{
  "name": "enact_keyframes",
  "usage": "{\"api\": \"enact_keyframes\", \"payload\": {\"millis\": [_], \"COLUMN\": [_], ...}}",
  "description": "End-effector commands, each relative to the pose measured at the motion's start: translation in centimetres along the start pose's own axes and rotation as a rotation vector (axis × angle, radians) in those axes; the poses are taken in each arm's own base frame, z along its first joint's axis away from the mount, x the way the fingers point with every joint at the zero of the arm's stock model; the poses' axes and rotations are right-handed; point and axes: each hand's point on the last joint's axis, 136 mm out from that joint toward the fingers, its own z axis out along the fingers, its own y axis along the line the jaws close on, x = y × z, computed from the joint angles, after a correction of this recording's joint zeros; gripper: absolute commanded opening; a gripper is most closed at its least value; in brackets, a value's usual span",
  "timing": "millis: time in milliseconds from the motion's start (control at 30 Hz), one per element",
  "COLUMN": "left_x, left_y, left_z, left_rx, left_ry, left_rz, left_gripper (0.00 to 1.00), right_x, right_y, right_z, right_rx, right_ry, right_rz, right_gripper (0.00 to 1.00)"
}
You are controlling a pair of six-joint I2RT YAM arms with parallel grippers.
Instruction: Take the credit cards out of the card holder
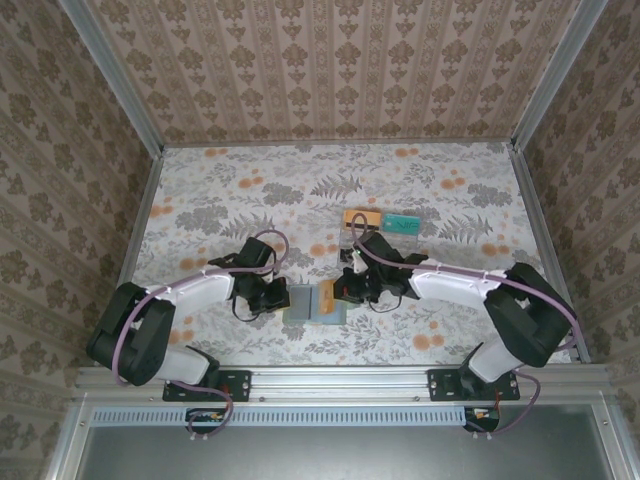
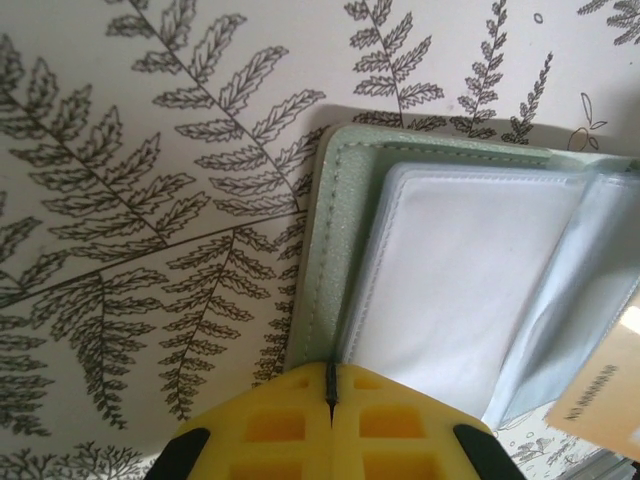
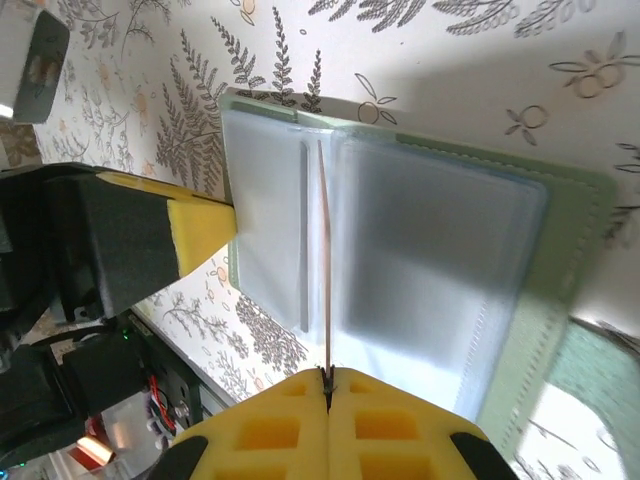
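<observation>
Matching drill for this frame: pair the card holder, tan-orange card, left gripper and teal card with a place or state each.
Things:
1. card holder
2. tan-orange card
3. left gripper
4. teal card

States:
A. shut, tips at the holder's edge
B. lying apart, beyond the holder
C. spread open, inner panels up
D. pinched in the right gripper

Pairs: 1-C, 2-D, 3-A, 4-B
</observation>
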Motion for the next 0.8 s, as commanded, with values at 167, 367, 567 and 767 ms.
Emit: {"api": "enact_keyframes", "payload": {"millis": [167, 367, 567, 767], "left_x": [-2.1, -4.1, -6.1, -7.3], "left_y": [-2.1, -4.4, -5.5, -5.6], "left_z": [-2.8, -5.5, -7.8, -9.1], "left_rx": [0.003, 0.057, 0.095, 0.118], "left_ry": [-0.055, -0.125, -0.202, -0.239], "left_rz": [0.038, 0.078, 0.092, 0.106], "left_gripper": [0.08, 0.34, 0.72, 0.95], "right_x": [-0.6, -3.1, -6.8, -10.1], "right_y": [0.5, 1.5, 2.6, 4.1], "right_z": [-6.2, -10.8, -14.6, -16.5], "right_rx": [0.177, 0.361, 0.552, 0.662], "right_ry": [0.0, -0.016, -0.071, -0.133], "right_rz": [-0.186, -0.411, -0.681, -0.973], "right_gripper": [0.0, 0.0, 0.0, 0.0]}}
